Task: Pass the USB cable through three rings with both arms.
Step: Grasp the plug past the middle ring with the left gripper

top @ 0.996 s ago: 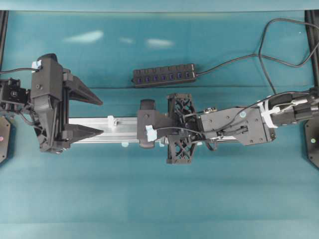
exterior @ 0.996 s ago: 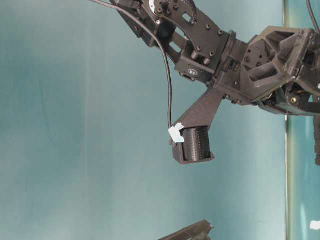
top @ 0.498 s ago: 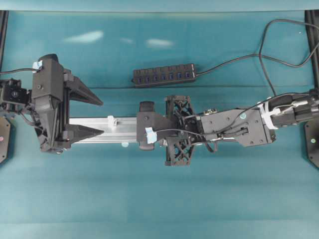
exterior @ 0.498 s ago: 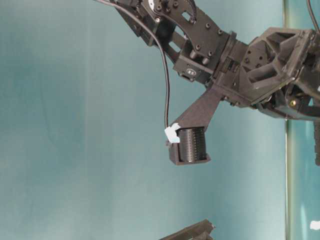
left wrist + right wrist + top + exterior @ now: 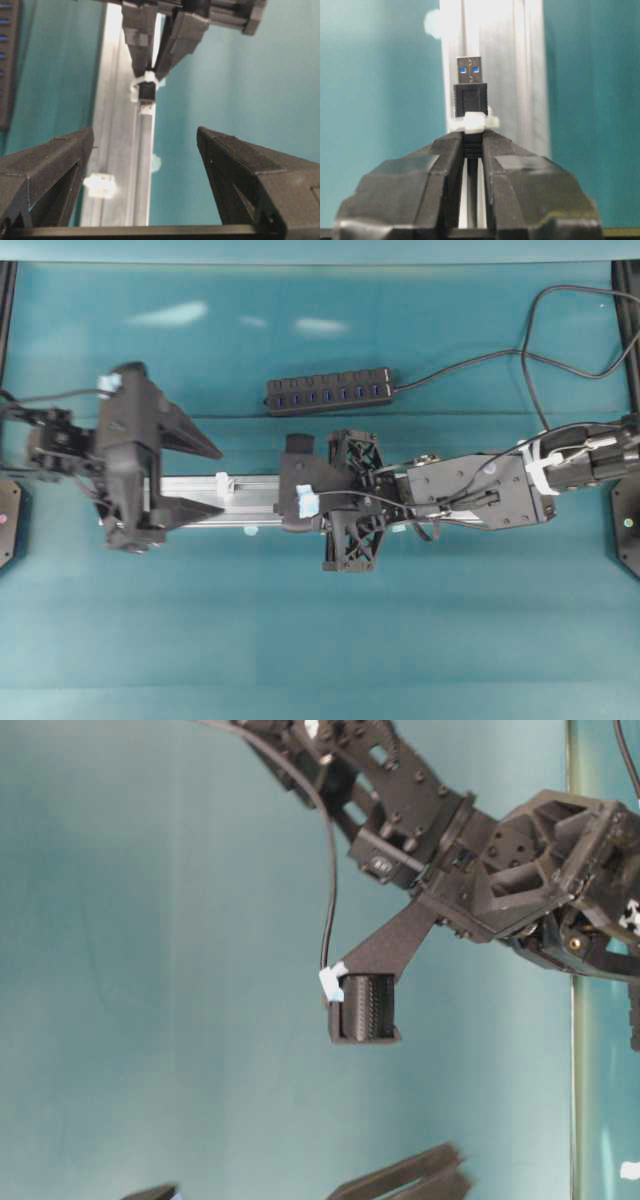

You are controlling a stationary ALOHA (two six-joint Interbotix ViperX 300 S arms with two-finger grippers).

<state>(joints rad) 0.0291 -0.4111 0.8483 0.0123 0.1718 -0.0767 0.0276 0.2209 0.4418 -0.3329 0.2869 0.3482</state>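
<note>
The left gripper (image 5: 212, 480), jaws wide, has advanced along the rail (image 5: 250, 490); the right gripper (image 5: 472, 142) clamps the USB cable (image 5: 470, 97), seemingly through a ring (image 5: 479, 121).

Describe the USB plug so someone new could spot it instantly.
Find the long silver aluminium rail across the teal table. Above its middle, the right gripper pinches a small black USB plug. Its metal tip with blue insert distinguishes it from the whitish plastic ring.

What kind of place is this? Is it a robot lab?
Probably a robot test bench. Two black arms, left and right, work over a teal table holding only a rail with rings and a USB hub.
</note>
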